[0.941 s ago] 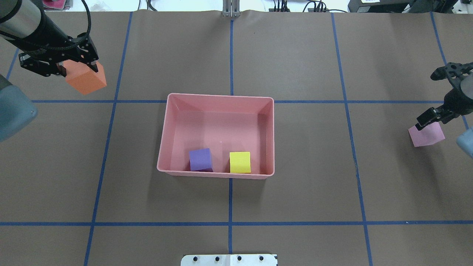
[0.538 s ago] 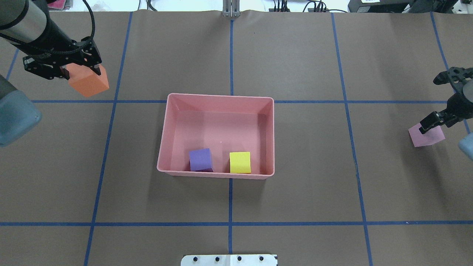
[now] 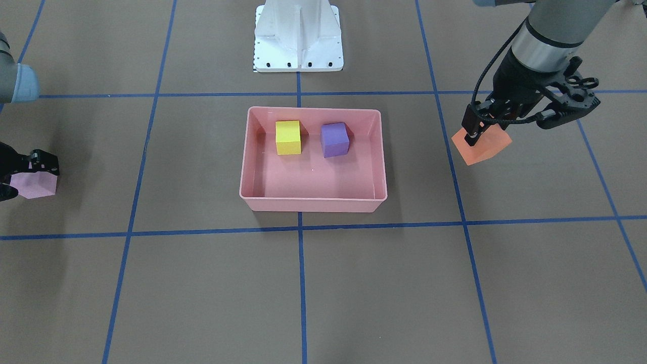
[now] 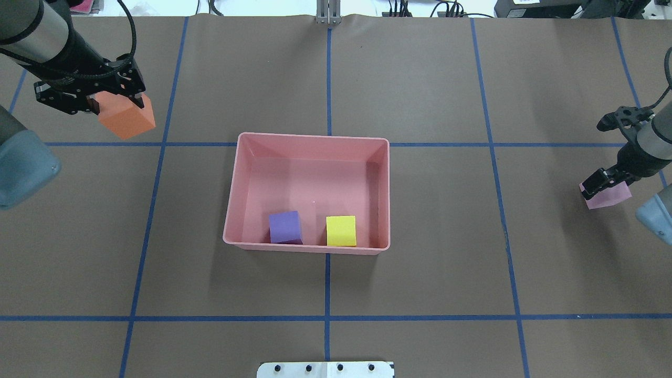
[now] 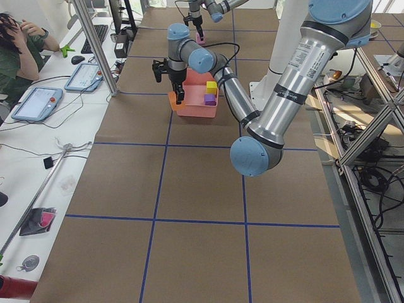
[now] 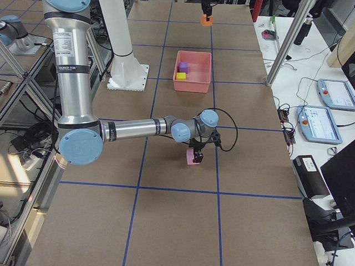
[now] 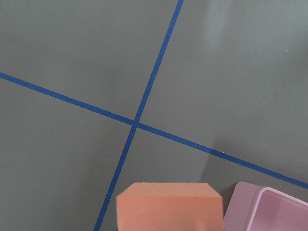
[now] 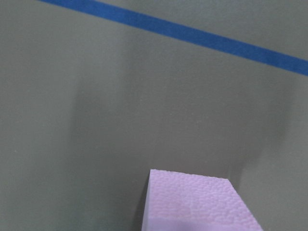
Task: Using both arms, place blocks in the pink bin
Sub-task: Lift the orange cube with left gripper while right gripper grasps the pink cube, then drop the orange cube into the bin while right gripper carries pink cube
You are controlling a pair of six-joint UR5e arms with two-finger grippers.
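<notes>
As it hangs clamped, orange block [image 4: 127,118] beneath left end effector [image 4: 115,101]

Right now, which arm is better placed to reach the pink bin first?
Left, probably. The left gripper holds the matte orange cube nearer the salmon-pink plastic bin, whose corner shows in its wrist view; the right gripper, at the light pink cube, is farther out.

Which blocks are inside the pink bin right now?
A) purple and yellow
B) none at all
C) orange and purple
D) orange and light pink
A: the purple block and the yellow block sit inside the pink bin, while the orange block and the light pink block are far outside it.
</notes>
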